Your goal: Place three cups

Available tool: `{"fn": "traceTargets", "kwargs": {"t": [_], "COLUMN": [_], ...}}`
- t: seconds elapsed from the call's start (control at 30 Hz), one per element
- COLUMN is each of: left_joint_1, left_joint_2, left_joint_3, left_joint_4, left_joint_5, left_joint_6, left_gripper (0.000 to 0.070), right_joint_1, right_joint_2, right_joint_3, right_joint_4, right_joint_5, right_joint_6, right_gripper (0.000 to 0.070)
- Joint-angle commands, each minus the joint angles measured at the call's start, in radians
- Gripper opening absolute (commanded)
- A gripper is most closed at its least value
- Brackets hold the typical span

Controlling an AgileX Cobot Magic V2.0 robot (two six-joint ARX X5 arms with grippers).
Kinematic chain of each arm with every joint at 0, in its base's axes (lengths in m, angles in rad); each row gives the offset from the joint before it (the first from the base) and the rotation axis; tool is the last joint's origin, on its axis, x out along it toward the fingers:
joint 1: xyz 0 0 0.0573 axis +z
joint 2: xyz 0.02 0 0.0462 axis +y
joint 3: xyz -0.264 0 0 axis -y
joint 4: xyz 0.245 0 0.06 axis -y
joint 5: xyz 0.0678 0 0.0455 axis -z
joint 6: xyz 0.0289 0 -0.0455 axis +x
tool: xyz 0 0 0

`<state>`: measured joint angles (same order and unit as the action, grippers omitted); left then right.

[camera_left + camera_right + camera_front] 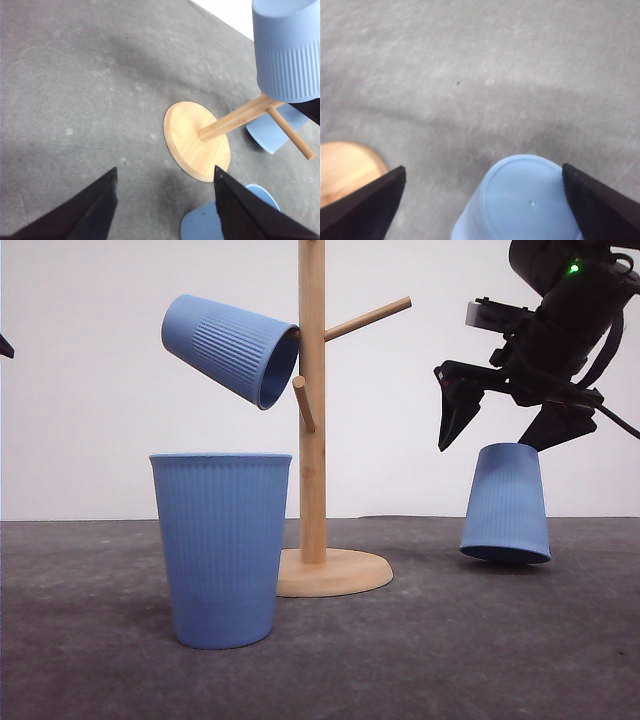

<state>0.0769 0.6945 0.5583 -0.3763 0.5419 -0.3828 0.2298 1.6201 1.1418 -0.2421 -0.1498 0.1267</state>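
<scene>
Table point(90, 680) first, dark grey and running wide under everything; then the wooden peg stand point(312, 440) rising from its round base near the middle, with pegs sticking out either side. The right arm is hanging in from above on the right side, its right gripper point(495, 425) poised just over an upside-down cup point(505, 505), jaws spread wide, one finger to each side of the cup's flat bottom in the right wrist view and not gripping it. That inverted cup looks slightly tipped, one edge of its rim seeming a touch off the table, though I can't be sure. The nearest cup point(222, 550) is standing upright, mouth up, just in front and to the left of the stand's base. A third cup point(232, 348) is already hanging tilted on an upper left peg, mouth toward the post. The left gripper point(165, 200) is hovering above the table with its jaws also wide apart, holding nothing, looking down on the stand's base. So one cup seems placed and two are waiting; the step in hand looks like the right arm's release of the inverted cup onto the table. Next it needs to be lowering, letting the cup settle upside down on the table and rising away
</scene>
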Motion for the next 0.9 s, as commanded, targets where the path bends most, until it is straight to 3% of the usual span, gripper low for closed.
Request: {"fn": "traceTargets", "kwargs": {"t": [0.0, 0.47, 0.87], "left_joint_1": [0.000, 0.000, 0.000], "left_joint_2": [0.004, 0.004, 0.004], "left_joint_3": [0.010, 0.010, 0.010], "left_joint_4": [0.010, 0.010, 0.009], "left_joint_5": [0.003, 0.003, 0.003], "left_joint_6": [0.000, 0.001, 0.001], "left_gripper": [0.0352, 0.0352, 0.0352], "right_joint_1": [0.009, 0.009, 0.009], "right_joint_2": [0.012, -0.151, -0.110], "right_joint_3": [-0.015, -0.015, -0.015], "right_joint_4": [-0.050, -0.133, -0.134], "right_joint_5": [-0.018, -0.007, 0.001], "right_joint_6": [0.011, -0.018, -0.026], "right_gripper": [0.0632, 0.0633, 0.0633]}}
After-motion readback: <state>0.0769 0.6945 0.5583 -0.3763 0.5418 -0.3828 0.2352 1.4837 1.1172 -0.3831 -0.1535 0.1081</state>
